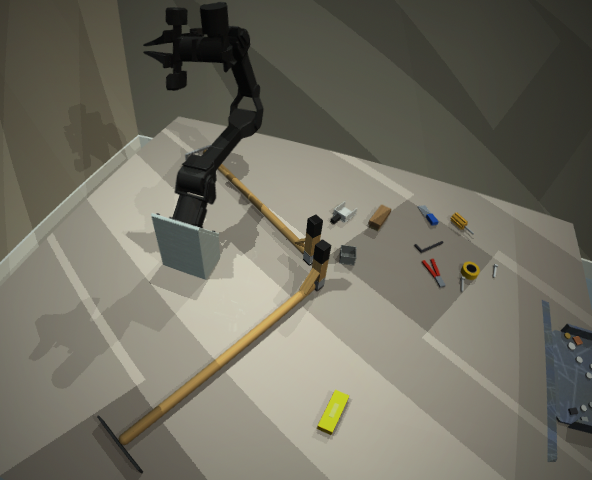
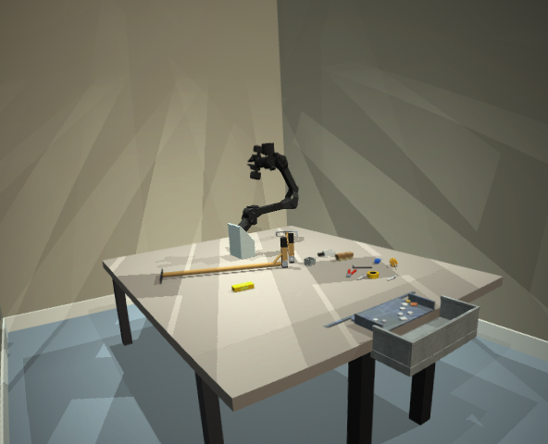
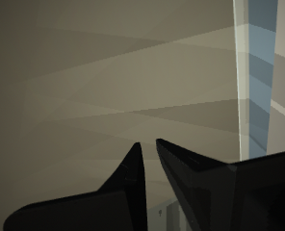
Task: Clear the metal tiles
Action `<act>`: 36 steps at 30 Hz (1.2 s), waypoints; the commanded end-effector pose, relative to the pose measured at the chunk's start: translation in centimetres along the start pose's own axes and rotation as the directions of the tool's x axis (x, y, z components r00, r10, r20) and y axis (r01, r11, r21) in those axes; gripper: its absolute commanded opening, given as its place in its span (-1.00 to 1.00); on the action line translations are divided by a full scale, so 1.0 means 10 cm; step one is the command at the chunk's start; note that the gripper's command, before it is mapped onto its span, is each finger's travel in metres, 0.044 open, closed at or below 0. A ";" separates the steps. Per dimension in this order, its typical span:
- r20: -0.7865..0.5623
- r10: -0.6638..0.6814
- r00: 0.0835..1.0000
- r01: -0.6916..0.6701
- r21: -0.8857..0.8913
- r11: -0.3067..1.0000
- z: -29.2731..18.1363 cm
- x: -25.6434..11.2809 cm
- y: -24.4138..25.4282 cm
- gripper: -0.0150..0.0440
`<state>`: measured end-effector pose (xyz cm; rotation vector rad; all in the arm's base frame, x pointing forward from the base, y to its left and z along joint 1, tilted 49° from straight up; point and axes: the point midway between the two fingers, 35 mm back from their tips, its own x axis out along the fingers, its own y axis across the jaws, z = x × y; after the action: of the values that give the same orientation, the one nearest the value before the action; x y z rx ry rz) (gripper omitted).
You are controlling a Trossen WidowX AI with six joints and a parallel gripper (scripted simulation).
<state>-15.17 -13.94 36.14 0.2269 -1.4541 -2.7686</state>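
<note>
My gripper (image 1: 144, 48) (image 2: 249, 162) (image 3: 148, 145) is raised high above the table's back left, far from the tools. Its fingers are nearly together, with a narrow gap and nothing between them. A long scraper (image 1: 218, 361) (image 2: 221, 268) lies on the table, its flat dark blade at the front left and its upright black-topped grip near the middle. Several small tiles (image 1: 579, 359) (image 2: 403, 318), mostly pale, lie on the steel bench plate (image 1: 563, 374) at the far right. The grey catch box (image 2: 392, 348) adjoins the plate beyond the table's edge.
A second long-handled tool (image 1: 261, 206) with an open frame-like head lies behind, its upright grip beside the scraper's. A yellow block (image 1: 333, 411) (image 2: 242, 287) is in front. Pliers (image 1: 434, 272), a tape roll (image 1: 470, 270) and a brown block (image 1: 379, 217) lie right of the grips.
</note>
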 end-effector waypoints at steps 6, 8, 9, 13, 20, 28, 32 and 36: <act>-0.166 -0.018 0.986 0.008 -0.057 0.998 -0.41 -0.10 0.02 -0.49; -0.200 -0.023 0.980 0.009 -0.070 0.998 -0.49 -0.13 0.02 -0.49; -0.217 -0.026 0.976 0.009 -0.076 0.997 -0.53 -0.14 0.01 -0.49; -0.281 -0.038 0.959 0.010 -0.102 0.995 -0.69 -0.21 0.00 -0.49; -0.388 -0.067 0.919 0.008 -0.151 0.989 -0.95 -0.35 -0.03 -0.49; -0.498 -0.109 0.860 0.003 -0.210 0.978 -1.23 -0.54 -0.08 -0.49; -0.547 -0.134 0.827 -0.002 -0.241 0.971 -1.36 -0.65 -0.12 -0.49; -0.592 -0.161 0.790 -0.008 -0.272 0.962 -1.49 -0.76 -0.17 -0.49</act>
<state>-6.80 -23.91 28.36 1.0074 -0.9735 -2.5417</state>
